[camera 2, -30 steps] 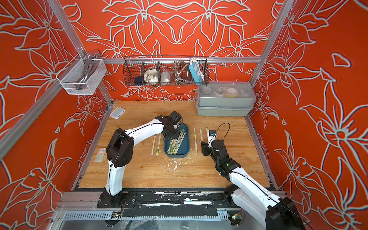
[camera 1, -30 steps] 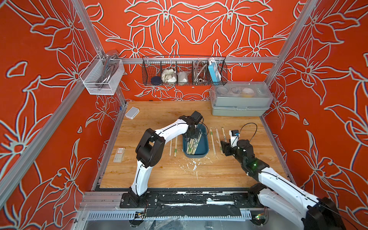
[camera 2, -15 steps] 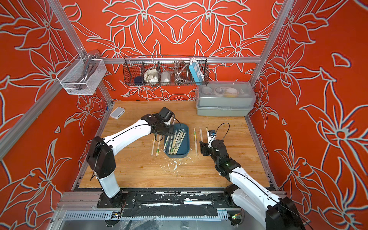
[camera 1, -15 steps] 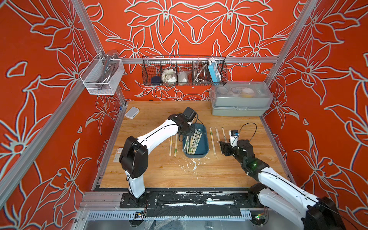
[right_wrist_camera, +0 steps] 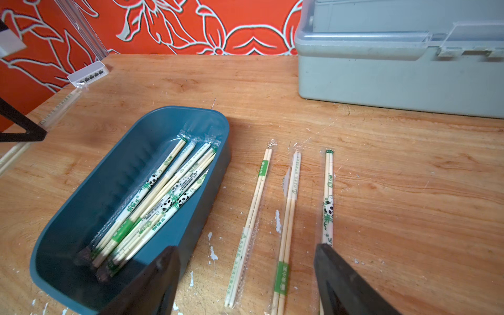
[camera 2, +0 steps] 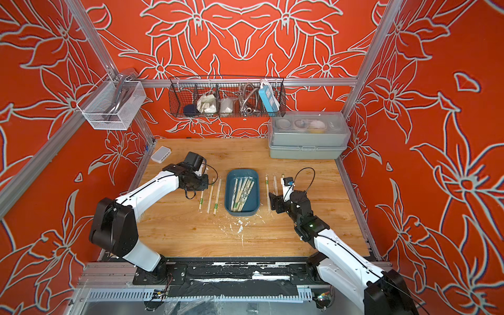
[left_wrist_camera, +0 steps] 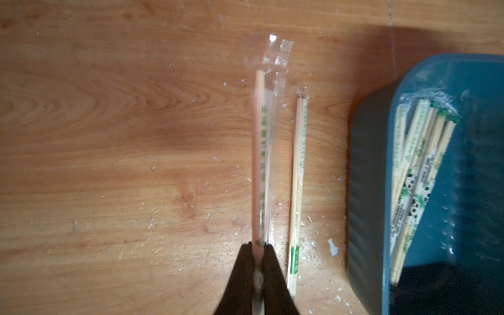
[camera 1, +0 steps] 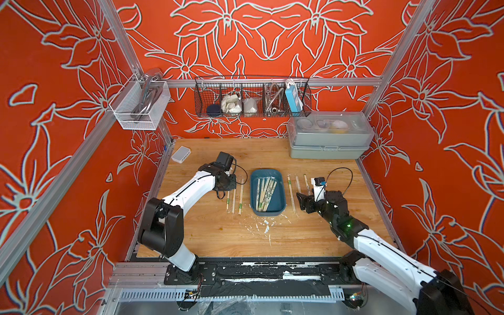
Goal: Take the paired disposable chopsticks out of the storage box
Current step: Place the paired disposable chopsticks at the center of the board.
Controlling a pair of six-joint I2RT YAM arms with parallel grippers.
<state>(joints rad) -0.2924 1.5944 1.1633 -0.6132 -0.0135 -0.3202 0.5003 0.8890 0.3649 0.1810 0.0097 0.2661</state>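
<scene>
walls (camera 1: 261, 38): orange-red with white floral outline on all three sides. aluminium frame posts (camera 1: 393, 62) at rear corners. wooden tabletop (camera 1: 218, 240): scuffed, white flecks near front centre. black wire basket (camera 1: 201, 101) on rear rail. white mesh basket (camera 1: 136, 120) on side rail. grey-green lidded case (camera 1: 327, 151) in rear corner. lighting even.
</scene>
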